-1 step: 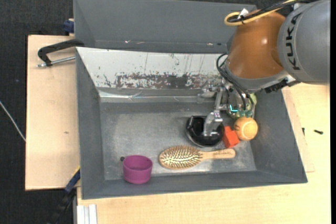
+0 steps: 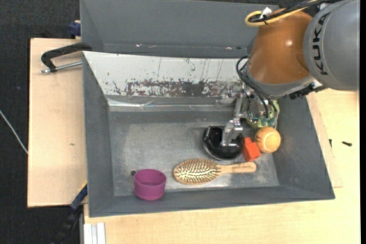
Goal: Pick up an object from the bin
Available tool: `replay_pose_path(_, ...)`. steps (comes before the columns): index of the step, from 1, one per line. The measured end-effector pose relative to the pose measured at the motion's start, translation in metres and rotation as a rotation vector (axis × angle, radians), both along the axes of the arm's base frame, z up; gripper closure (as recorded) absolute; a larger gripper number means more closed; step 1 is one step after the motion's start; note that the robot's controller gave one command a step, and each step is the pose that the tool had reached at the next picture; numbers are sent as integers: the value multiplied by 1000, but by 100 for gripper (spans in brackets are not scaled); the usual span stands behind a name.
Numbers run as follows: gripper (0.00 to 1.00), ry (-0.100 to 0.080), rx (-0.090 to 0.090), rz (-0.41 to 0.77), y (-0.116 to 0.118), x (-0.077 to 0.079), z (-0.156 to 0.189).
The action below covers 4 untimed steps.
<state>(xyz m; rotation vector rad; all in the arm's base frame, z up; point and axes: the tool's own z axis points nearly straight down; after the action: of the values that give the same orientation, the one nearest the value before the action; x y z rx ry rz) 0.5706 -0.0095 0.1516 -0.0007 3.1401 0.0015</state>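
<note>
Grey metal bin (image 2: 96, 123), contents left to right. A purple plastic cup (image 2: 150, 184) stands near the front left corner. A wooden oval hairbrush (image 2: 201, 171) lies along the front edge. A black glossy round dish (image 2: 219, 144) sits right of centre, with the pincer (image 2: 233, 133) lowered onto its right rim; whether it is spread or closed cannot be told. An orange block (image 2: 251, 149) and a yellow-orange ball (image 2: 268, 140) lie just beside it. Every item appears to rest on the floor, so gripping and lifting seem to remain.
</note>
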Motion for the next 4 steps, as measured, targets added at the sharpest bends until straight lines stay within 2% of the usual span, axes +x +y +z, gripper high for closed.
replay_pose_path(1,0,4,5,-126,-4,-17,-38)
replay_pose_path(2,0,5,1,-127,-10,-29,-50)
replay_pose_path(3,0,-6,0,-129,-12,-28,-27)
replay_pose_path(4,0,20,4,-326,-15,-32,-70)
